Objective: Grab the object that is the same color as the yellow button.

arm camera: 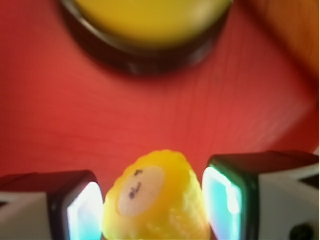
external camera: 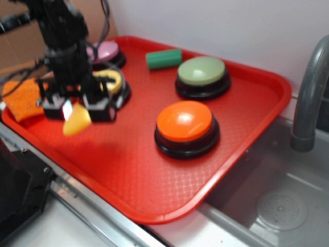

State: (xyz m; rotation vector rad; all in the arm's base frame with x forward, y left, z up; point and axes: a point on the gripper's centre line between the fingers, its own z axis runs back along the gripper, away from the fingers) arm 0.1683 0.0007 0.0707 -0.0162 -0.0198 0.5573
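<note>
Yellow plastic toy corn cob [external camera: 77, 121] sits clamped in the black claw [external camera: 78, 110] above the red plastic tray [external camera: 154, 175], in the exterior view. The pale-yellow domed button [external camera: 116, 82] stands just behind.

In the wrist view, both pads [arm camera: 226, 197] press the corn cob [arm camera: 155, 200]; the button [arm camera: 150, 25] lies ahead.

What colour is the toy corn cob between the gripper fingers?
Yellow, with a pale round patch on its blunt end; the toy corn cob shows best in the wrist view.
</note>
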